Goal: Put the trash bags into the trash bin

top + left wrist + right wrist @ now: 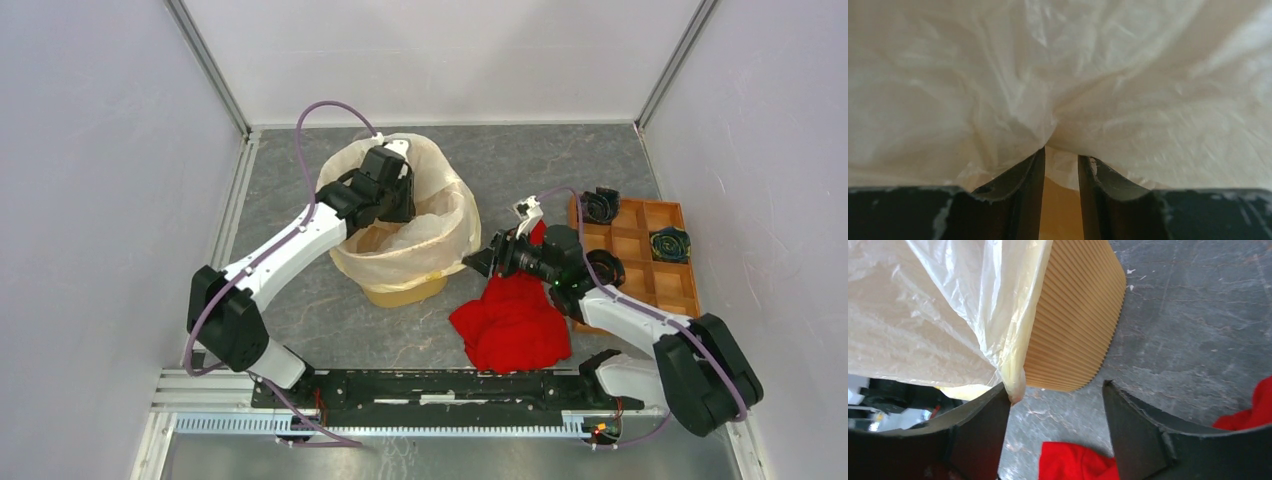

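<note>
Bench (pixel 560 170), left of centre: trash bin (pixel 404 293), with the trash bag (pixel 445 215) draped over its rim and down inside, and the left hand (pixel 1061 155) within the bag's mouth. Before and right of the bin lies a cloth heap (pixel 512 328), with the right hand (pixel 1055 390) above its rear edge, just beside the bin. Compartment tray (pixel 630 215) at far right, behind the heap.
</note>
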Tool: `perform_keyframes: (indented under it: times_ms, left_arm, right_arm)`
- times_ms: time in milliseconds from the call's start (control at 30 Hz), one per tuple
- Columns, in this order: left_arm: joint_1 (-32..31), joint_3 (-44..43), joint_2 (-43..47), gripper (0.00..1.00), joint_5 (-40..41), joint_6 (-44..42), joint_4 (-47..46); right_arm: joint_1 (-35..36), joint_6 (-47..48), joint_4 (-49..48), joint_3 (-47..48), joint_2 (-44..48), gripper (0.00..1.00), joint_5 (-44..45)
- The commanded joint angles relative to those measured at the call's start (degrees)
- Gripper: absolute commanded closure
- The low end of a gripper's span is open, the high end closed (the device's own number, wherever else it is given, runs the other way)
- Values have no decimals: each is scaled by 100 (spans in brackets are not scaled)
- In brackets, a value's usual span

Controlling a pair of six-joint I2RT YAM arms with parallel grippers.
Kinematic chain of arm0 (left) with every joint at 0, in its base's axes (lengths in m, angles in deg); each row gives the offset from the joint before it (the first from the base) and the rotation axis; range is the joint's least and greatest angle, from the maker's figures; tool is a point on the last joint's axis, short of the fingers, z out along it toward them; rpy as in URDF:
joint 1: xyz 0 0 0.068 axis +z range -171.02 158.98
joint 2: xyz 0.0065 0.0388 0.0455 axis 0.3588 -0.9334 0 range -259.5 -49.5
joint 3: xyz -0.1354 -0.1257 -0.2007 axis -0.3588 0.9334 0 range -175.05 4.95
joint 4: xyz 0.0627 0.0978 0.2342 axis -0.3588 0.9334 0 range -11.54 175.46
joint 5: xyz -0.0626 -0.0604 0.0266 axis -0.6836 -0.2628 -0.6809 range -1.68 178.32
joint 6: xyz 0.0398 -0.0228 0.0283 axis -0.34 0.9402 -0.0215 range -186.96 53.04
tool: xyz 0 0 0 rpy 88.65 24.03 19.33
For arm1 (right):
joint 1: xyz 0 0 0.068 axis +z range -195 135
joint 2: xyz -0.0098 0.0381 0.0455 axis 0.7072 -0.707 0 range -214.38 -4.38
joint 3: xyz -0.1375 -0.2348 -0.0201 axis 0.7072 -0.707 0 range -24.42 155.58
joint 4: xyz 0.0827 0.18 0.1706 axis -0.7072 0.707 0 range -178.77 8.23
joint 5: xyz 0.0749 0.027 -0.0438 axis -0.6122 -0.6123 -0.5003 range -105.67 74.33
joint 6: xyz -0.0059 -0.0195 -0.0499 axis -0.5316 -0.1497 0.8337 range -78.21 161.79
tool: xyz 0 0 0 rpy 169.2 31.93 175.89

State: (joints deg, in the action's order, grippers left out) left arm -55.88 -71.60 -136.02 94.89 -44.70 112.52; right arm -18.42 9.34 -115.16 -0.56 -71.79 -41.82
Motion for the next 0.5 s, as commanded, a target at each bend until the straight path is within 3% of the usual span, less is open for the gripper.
perform_keyframes:
  times_ms: [0,100,233,367,467]
  left_arm:
    - [420,334,-103,62,217,222,-1142]
    - [784,452,-135,62,26,295,-1499]
    - [969,360,-359,61,-32,232,-1508]
    - [959,369,-454,60,-131,192,-1314]
    - [924,465,-140,53,-113,119,-1317]
  right_arm:
    - [-12,-682,-1381,-140,-547,35,-235]
    - [-8,-1025,-2088,-182,-1182,51,-413]
    - [23,-1424,-2926,-162,-1998,62,-682]
    - [103,-1551,-3149,-128,-2181,61,-765]
    - [105,-1146,-2372,50,-1844,54,-632]
